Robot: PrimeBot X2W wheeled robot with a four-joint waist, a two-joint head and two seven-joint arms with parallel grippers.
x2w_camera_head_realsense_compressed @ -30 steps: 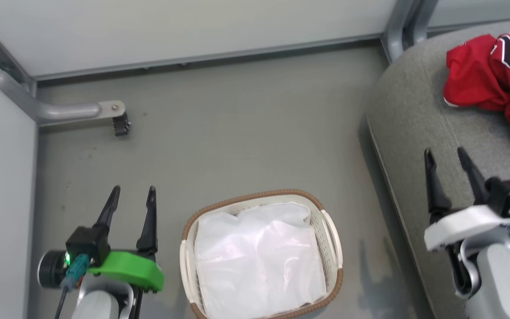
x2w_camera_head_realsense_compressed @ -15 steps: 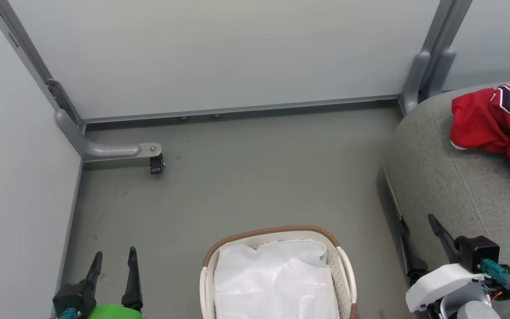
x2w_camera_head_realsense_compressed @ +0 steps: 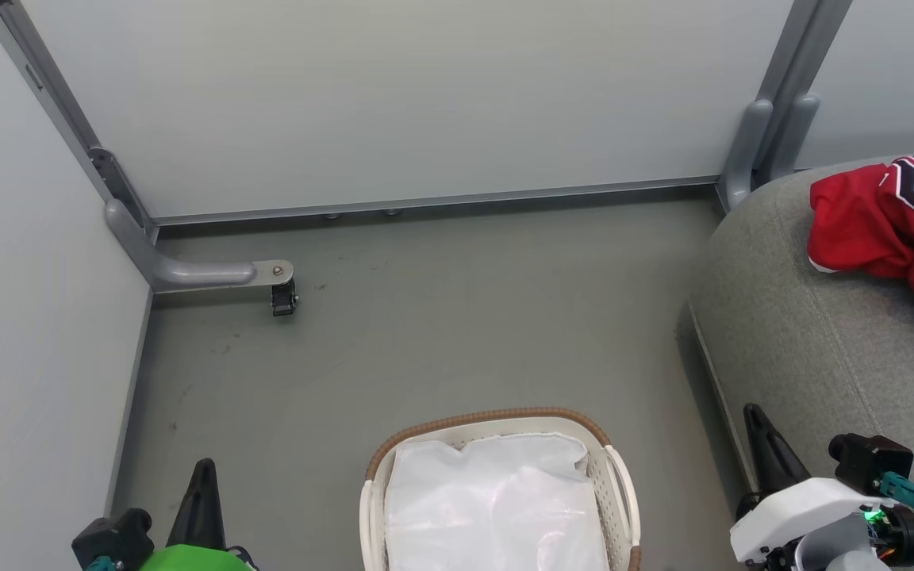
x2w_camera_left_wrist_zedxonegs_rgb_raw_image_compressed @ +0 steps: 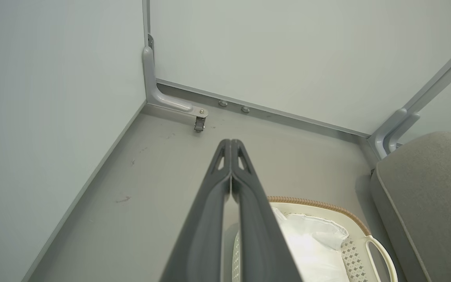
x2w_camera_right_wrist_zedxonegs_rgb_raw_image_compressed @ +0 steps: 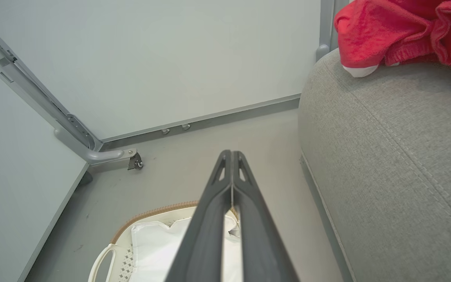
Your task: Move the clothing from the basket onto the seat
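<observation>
The red clothing with its black-and-white "23" lies crumpled on the grey seat at the right; it also shows as the red clothing atop the seat in the right wrist view. The white basket with brown rim stands on the floor at bottom centre, holding just its white liner. My left gripper is shut and empty, left of the basket. My right gripper is shut and empty, between the basket and the seat.
Pale wall panels close off the back and left. A grey metal bracket with a small caster juts onto the floor at the back left. A grey post stands behind the seat.
The head camera has tilted up, so everything shifted down. Both grippers have gone from open to shut and drawn back toward the bottom edge.
</observation>
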